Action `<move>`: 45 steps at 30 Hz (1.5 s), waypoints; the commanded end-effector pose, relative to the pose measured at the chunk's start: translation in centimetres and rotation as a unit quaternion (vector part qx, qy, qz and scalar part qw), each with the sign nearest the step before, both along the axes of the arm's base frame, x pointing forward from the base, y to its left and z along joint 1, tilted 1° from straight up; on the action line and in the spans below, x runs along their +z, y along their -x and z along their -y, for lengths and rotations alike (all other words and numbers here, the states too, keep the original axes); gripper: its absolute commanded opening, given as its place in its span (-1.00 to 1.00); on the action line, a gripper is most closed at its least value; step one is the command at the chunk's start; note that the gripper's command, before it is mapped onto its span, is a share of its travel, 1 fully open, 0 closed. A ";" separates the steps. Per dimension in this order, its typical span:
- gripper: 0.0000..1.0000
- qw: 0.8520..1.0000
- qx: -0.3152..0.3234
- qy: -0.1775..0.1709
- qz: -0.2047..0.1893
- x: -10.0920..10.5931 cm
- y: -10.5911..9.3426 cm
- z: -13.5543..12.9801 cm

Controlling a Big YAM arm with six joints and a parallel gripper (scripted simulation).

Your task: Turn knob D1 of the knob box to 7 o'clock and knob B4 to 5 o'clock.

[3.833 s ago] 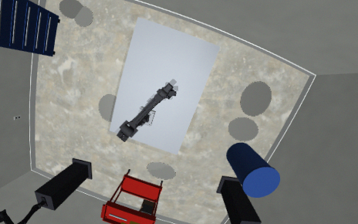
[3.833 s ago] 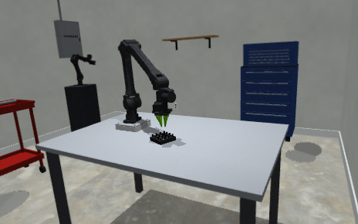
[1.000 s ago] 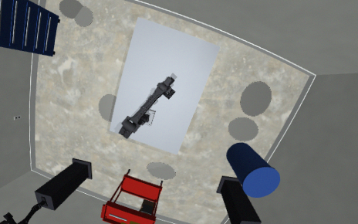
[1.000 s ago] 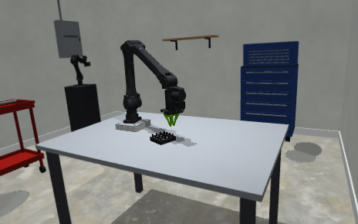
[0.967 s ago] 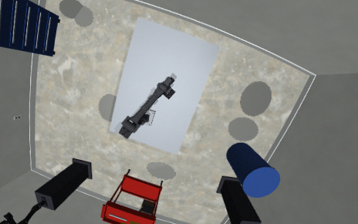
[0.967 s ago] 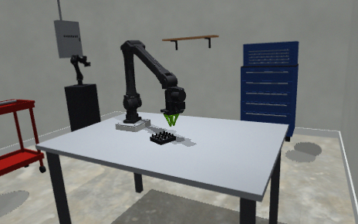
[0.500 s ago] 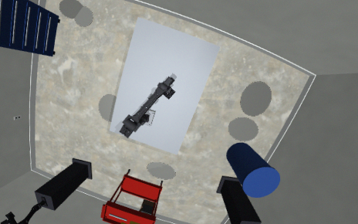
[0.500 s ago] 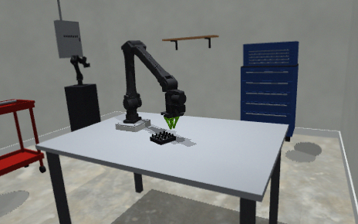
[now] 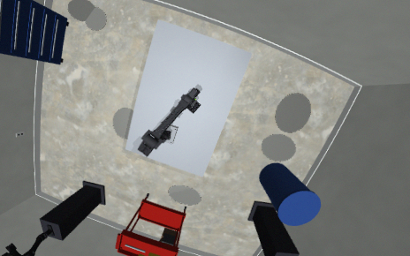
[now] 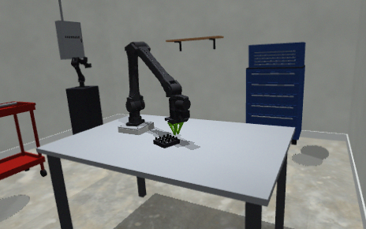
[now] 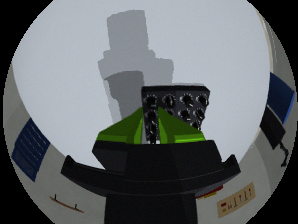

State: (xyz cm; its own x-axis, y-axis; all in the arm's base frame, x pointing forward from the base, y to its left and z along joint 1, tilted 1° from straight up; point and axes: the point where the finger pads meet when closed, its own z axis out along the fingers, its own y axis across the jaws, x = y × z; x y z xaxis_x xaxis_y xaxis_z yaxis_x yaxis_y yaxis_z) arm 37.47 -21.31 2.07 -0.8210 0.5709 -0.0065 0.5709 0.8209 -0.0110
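Note:
The black knob box (image 9: 193, 107) (image 10: 166, 141) (image 11: 178, 91) stands on the table, with several small knobs in rows. In the wrist view knobs with white lines and rings of marks show beyond and beside the fingers; the printed names are too small to read, and I cannot tell knobs D1 and B4 apart from the others. My gripper (image 10: 176, 133) (image 11: 150, 111) points down with its green fingers a little apart, empty. It hangs above the box's edge at the right in the exterior view. The fingers and gripper body hide part of the box in the wrist view.
The table (image 9: 203, 48) (image 10: 233, 158) carries the arm's pale base plate (image 10: 125, 129), behind and left of the box in the exterior view. The arm's shadow falls on the table beside the box. A red cart, blue cabinet and black pedestals stand away from the table.

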 end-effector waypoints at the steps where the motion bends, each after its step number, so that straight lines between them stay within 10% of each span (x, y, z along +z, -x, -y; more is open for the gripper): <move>1: -0.61 1.000 0.002 0.005 0.011 0.2 -0.7 0.9; 45: -0.61 1.000 0.003 0.006 0.012 0.0 -0.7 0.9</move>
State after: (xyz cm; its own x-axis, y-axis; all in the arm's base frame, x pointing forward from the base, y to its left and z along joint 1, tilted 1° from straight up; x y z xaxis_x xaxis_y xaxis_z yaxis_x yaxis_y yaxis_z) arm 37.46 -21.32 1.41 -0.8212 0.5706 -0.0066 0.5706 0.8211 -0.0110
